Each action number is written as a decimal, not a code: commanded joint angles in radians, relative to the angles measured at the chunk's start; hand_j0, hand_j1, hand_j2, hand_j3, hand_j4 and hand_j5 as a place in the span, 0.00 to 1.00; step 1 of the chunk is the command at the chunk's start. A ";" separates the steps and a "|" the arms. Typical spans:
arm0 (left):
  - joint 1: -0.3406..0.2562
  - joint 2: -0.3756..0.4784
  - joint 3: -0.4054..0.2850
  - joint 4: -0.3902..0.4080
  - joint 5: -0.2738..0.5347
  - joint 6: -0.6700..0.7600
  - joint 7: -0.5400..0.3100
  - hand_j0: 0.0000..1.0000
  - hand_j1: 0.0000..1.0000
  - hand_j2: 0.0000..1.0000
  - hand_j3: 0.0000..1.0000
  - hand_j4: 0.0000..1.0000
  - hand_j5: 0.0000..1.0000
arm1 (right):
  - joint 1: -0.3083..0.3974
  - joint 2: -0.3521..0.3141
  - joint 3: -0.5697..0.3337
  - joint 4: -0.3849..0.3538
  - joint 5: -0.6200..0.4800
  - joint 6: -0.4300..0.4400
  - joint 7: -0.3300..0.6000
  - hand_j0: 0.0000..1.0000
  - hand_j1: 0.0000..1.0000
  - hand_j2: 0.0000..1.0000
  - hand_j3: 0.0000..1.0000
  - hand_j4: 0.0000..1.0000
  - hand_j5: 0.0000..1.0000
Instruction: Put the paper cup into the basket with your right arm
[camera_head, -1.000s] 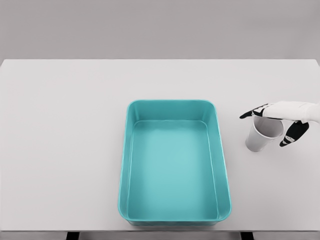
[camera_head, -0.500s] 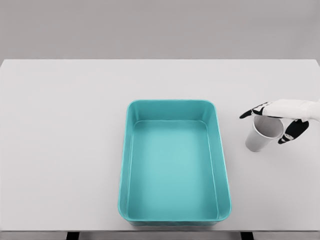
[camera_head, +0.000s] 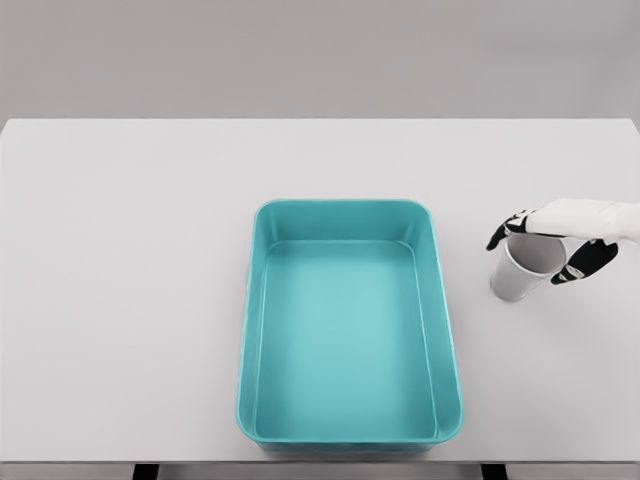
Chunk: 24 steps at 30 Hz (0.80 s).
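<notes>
My right hand (camera_head: 556, 238) curls around the rim of the paper cup (camera_head: 522, 270), at three o'clock of the basket (camera_head: 441, 330); light, crushable, so I judge gentle pressure best.

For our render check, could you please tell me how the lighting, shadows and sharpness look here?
Head view: flat, even light, no glare; sharp throughout. The basket casts almost no shadow on the table; the cup in the right hand likewise.
</notes>
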 joint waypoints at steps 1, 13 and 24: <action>0.000 0.000 0.000 0.000 0.000 0.000 0.000 1.00 1.00 1.00 1.00 1.00 1.00 | -0.002 -0.003 -0.002 0.000 -0.003 0.001 0.000 0.74 0.74 0.74 0.74 0.74 0.74; 0.000 0.000 0.000 0.000 0.000 0.000 0.000 1.00 1.00 1.00 1.00 1.00 1.00 | -0.005 -0.039 -0.054 -0.043 -0.006 -0.007 0.000 0.71 0.71 0.71 0.71 0.71 0.71; 0.000 0.000 0.000 0.000 0.000 0.000 0.000 1.00 1.00 1.00 1.00 1.00 1.00 | -0.009 -0.052 -0.108 -0.086 -0.009 -0.020 0.000 0.71 0.71 0.71 0.71 0.71 0.71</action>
